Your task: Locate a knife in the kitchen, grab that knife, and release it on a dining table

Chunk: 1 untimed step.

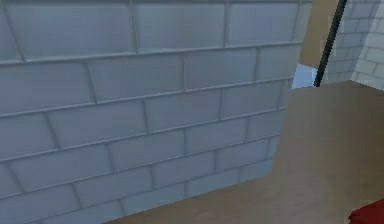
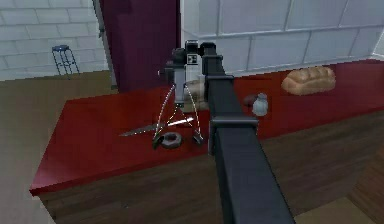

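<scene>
Gripper (image 2: 172,125) sits at the arm's (image 2: 235,150) far end against the red worktop (image 2: 80,150), right by a thin grey sliver (image 2: 136,130) that I take for the knife and a small grey ring-shaped bit (image 2: 172,140); with these lying at it, it stands open and grips nothing. For a clean grab I'd line up across the sliver's narrow width, settle low, then lift straight, steering off the small jar (image 2: 260,103) and bread loaf (image 2: 307,82). Handle end too small to make out; the arm hides the worktop behind it.
</scene>
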### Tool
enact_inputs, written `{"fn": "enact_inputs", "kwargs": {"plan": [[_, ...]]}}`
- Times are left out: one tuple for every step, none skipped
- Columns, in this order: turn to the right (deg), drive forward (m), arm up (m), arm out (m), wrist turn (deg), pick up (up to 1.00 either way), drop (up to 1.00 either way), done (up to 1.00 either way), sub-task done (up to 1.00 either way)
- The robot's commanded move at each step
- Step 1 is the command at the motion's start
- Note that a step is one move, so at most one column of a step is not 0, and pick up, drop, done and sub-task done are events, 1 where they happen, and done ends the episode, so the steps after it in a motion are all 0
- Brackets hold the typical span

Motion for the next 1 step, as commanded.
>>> {"fn": "enact_inputs", "kwargs": {"plan": [[0.0,0.00,0.00,0.00,45.0,0.00,0.00,0.00,0.00]]}}
